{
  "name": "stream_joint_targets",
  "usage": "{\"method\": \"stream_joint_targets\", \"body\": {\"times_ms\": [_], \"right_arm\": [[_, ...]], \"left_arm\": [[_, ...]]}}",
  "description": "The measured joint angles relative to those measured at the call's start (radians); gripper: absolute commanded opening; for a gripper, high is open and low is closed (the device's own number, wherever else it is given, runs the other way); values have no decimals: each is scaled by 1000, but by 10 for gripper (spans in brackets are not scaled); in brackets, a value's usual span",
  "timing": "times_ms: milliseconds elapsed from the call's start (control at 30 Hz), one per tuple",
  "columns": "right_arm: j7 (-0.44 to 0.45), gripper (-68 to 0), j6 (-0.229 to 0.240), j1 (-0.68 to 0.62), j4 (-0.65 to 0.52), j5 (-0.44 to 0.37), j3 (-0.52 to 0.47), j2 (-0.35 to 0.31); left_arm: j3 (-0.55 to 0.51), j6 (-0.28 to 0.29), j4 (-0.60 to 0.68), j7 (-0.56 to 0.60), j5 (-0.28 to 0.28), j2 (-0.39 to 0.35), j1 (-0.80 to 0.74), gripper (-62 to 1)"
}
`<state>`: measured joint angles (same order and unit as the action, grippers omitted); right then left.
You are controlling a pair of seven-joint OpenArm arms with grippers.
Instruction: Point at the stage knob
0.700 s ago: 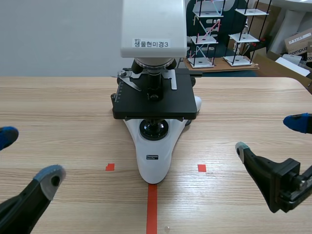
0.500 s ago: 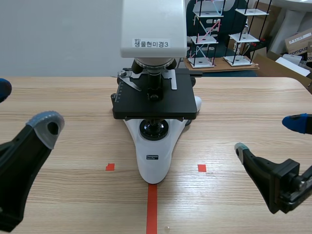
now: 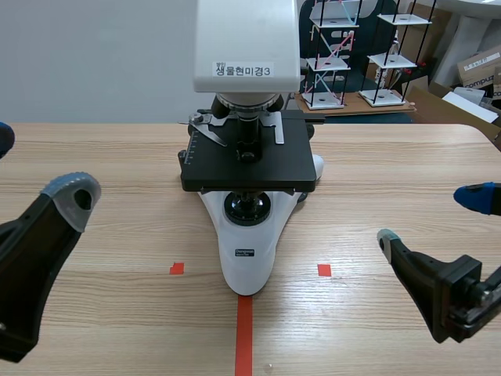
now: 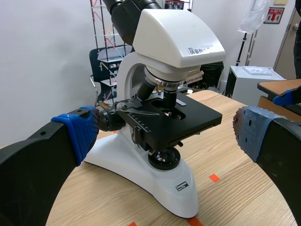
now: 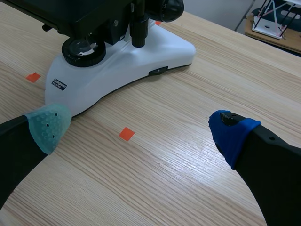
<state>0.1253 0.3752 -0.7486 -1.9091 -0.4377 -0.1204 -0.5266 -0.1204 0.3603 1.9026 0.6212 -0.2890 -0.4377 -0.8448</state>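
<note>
The stage knob point(image 5: 139, 24) hangs as a slim black stem beneath the stage, on the side of the microscope point(image 3: 247, 251) that faces the right gripper point(image 3: 430, 217); that claw is spread wide and holds nothing, low over the table point(image 3: 391, 157) and well apart from the white base; the left gripper point(image 3: 37, 166) is likewise agape and empty, raised on the other side. The right arm looks the better pointer — bring the fingers together, come in low under the stage, stop just short of the stem; steer clear of the large round knob point(image 5: 168, 7) near it.

Three views, all toward the microscope point(image 3: 246, 168)
</note>
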Motion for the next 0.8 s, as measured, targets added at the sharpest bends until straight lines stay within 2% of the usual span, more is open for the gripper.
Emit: {"method": "stream_joint_targets", "body": {"times_ms": [233, 300, 433, 533, 667, 800], "right_arm": [[0, -23, 0, 0, 0, 0, 0, 0], [0, -48, 0, 0, 0, 0, 0, 0], [1, -212, 0, 0, 0, 0, 0, 0], [41, -334, 0, 0, 14, 0, 0, 0], [123, -418, 10, 27, 101, 0, 8, 0], [200, -511, 10, 121, 235, 0, 68, 0]], "left_arm": [[0, 0, 0, 0, 0, 0, 0, -12], [0, 0, 0, 0, 0, 0, 0, -12], [0, 0, 0, 0, 0, 0, 0, -12], [0, 0, 0, 0, 0, 0, 0, -12], [0, 0, 0, 0, 0, 0, 0, -12], [0, 0, 0, 0, 0, 0, 0, -12]]}}
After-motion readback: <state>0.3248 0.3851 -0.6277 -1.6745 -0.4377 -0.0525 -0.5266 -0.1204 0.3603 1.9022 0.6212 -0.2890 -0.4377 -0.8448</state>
